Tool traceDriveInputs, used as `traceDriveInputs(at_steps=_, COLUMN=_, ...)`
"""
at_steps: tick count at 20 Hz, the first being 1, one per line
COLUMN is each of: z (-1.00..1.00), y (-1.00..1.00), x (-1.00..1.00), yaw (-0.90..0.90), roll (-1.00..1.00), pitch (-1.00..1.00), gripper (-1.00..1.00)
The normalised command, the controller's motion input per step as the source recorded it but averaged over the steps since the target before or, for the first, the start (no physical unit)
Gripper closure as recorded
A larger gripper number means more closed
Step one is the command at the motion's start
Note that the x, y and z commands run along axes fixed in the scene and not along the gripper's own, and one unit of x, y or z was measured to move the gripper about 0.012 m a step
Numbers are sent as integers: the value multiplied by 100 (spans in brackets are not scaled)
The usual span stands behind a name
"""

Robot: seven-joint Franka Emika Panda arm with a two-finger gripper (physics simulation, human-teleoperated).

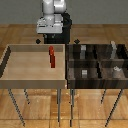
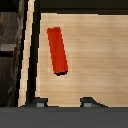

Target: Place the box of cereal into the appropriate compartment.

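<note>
The box of cereal [image 1: 51, 56] is a small, thin red box lying flat in the light wooden tray [image 1: 20, 75], near the tray's far side and its wall next to the dark bin. In the wrist view the box [image 2: 57, 51] shows as a long red shape on the tray floor, apart from the fingertips [image 2: 37, 103]. My gripper [image 1: 50, 39] hangs above the tray's far edge, above and behind the box. It is open and empty [image 2: 64, 102].
A dark wooden bin [image 1: 98, 62] with several compartments stands at the exterior view's right of the tray. Small grey blocks [image 1: 85, 73] sit in some compartments. Both stand on thin legs. The robot base [image 1: 52, 22] is behind the tray.
</note>
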Motion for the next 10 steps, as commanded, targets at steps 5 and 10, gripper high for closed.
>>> traceDriveInputs(at_steps=5, z=0, y=0, x=0, yaw=0, roll=0, pitch=0, gripper=-100)
traceDriveInputs(at_steps=10, z=0, y=0, x=20, yaw=0, roll=0, pitch=0, gripper=-100)
